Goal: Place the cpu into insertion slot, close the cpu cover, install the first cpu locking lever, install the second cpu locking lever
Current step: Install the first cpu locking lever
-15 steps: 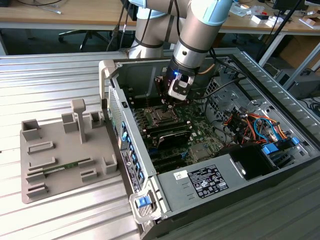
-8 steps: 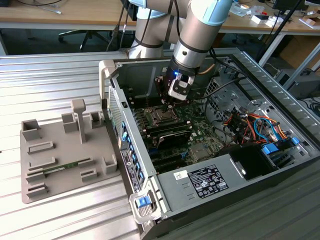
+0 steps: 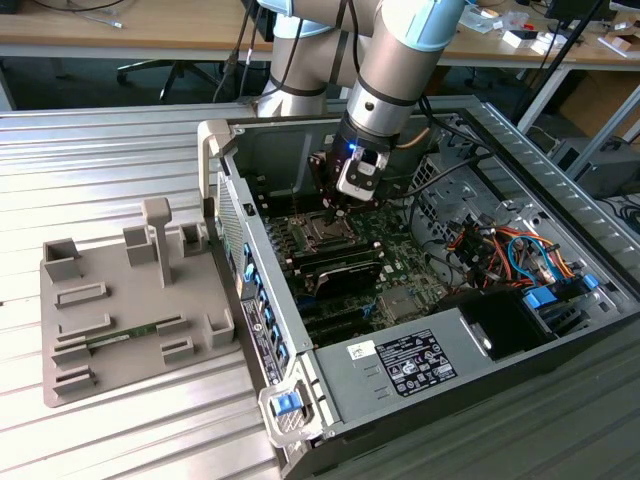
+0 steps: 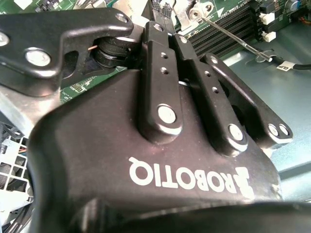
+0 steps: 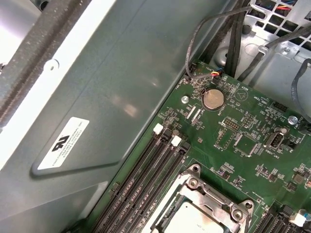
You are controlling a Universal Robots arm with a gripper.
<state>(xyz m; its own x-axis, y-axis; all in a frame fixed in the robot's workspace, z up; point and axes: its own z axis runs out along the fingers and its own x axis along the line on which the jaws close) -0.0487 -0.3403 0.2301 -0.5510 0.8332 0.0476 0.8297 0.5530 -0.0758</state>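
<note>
One risk: claw (image 3: 332, 212), pinched together, hung just over the cover (image 5: 214, 201); slipping off the thin lever (image 4: 228, 33) could gouge the board (image 5: 257, 104) or cpu (image 5: 192, 222).

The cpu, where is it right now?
In the first wrist view the cpu sits in the insertion slot on the green board, beside the long black memory slots.

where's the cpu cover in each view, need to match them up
Exterior view: cpu cover mid-case, directly under the gripper.
First wrist view: cpu cover beside the long memory slots.
Second wrist view: its silver corner past the gripper, by those slots.
Shared landmark: the green circuit board.
</note>
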